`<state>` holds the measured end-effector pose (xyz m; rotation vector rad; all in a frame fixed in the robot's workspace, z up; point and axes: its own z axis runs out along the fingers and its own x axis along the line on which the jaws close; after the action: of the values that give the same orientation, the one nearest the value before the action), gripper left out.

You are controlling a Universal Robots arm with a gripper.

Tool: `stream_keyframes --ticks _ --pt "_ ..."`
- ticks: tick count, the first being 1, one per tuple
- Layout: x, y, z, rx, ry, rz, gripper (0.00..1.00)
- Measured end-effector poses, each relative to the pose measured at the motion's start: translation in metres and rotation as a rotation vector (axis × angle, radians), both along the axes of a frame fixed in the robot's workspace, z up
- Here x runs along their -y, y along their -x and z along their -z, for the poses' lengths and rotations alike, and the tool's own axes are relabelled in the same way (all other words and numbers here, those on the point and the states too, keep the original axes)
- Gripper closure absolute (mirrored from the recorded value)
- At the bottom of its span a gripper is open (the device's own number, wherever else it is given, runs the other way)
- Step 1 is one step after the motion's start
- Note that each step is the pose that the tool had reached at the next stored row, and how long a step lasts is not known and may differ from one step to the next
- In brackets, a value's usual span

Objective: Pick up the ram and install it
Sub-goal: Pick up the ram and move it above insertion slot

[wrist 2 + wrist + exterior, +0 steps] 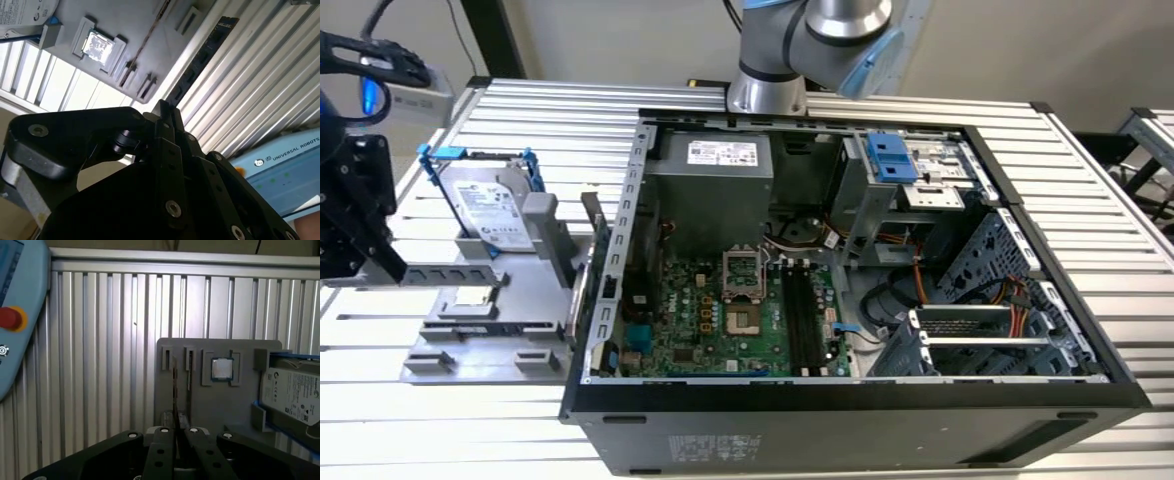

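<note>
The computer case (854, 435) is lying open on the bench (1107, 180). The parts holder (507, 335) is sitting on the bench just beside the case, at the exterior view's left. A hard drive (494, 205) is standing on edge at the holder's far end, with a processor chip (474, 297) lying in a recess in front of it.

Inside the case the motherboard (707, 320) is lying flat. The power supply (714, 175) is sitting behind it, and the memory slots (803, 310) are running along its edge at the exterior view's right.

In the second wrist view the ram (202, 57) is reaching out from the fingertips of the hand (164, 107), beside the holder's edge.
</note>
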<state>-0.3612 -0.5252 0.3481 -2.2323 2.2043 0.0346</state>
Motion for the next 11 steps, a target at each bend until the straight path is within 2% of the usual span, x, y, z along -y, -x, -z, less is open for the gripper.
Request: stream_keyframes --ticks 11 --pt "0.0 0.0 -0.019 -0.0001 0.0 0.0 1.0"
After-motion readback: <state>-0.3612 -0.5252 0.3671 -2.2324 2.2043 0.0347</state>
